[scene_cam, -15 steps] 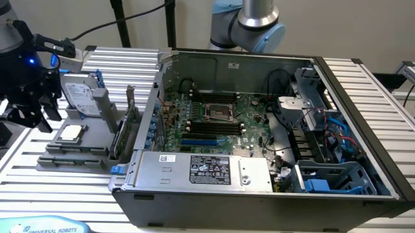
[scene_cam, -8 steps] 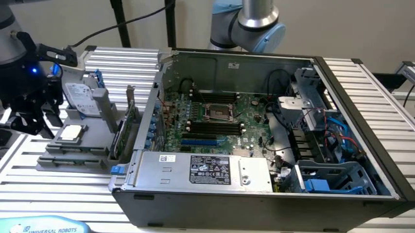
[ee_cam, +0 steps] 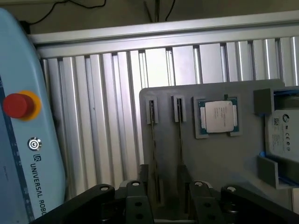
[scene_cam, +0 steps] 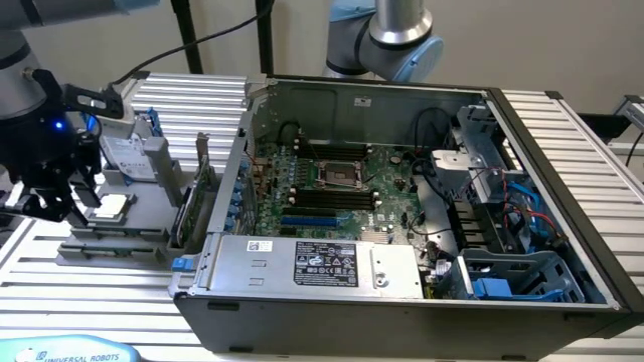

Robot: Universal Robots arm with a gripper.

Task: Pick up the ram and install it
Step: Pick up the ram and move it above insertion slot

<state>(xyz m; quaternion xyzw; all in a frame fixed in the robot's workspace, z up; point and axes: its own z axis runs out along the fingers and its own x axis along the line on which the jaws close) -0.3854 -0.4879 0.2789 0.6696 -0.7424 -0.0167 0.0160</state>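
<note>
Pincer (ee_cam: 166,193) hovers, half open, above the ram (ee_cam: 180,140).

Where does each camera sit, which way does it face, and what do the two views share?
Exterior view: off the arm and raised, looking down at the open PC case and, at the exterior view's left, the grey holder; the gripper hangs over the holder.
Wrist view: on the wrist, looking down past the open gripper at the holder's two ram sticks and CPU, with a pendant beside.
Shared: gripper, holder, CPU.
</note>
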